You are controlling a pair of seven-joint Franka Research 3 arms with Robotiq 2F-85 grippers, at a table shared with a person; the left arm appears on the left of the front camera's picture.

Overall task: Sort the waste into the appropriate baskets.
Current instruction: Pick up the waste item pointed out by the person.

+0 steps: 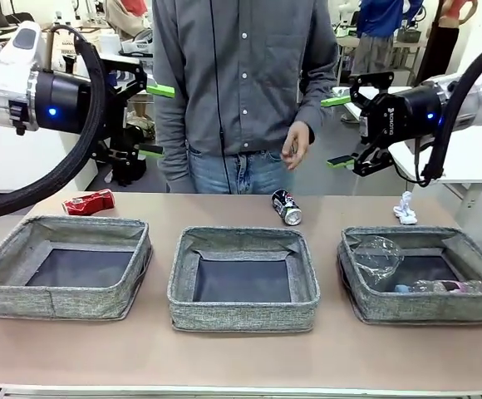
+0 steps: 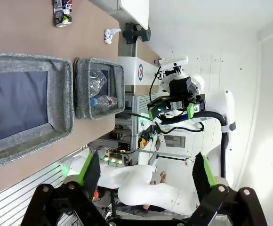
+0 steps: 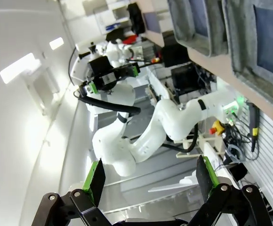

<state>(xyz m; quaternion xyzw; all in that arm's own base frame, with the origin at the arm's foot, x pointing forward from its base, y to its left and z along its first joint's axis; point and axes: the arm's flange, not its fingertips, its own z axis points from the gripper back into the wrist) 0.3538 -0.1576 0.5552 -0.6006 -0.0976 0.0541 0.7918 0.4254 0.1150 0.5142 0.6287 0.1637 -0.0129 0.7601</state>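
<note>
Hanging above the table (image 1: 241,357), the left gripper (image 1: 156,120) and right gripper (image 1: 336,131) both have jaws spread wide, holding nothing. The left basket (image 1: 62,224), middle basket (image 1: 241,235) and right basket (image 1: 424,234) form a row. The right basket contains crumpled plastic (image 1: 378,256) and a bottle (image 1: 436,287). Behind the row lie a red can (image 1: 89,202), dark can (image 1: 287,207) and paper wad (image 1: 405,209). A person's hand (image 1: 295,145) hangs above the dark can.
</note>
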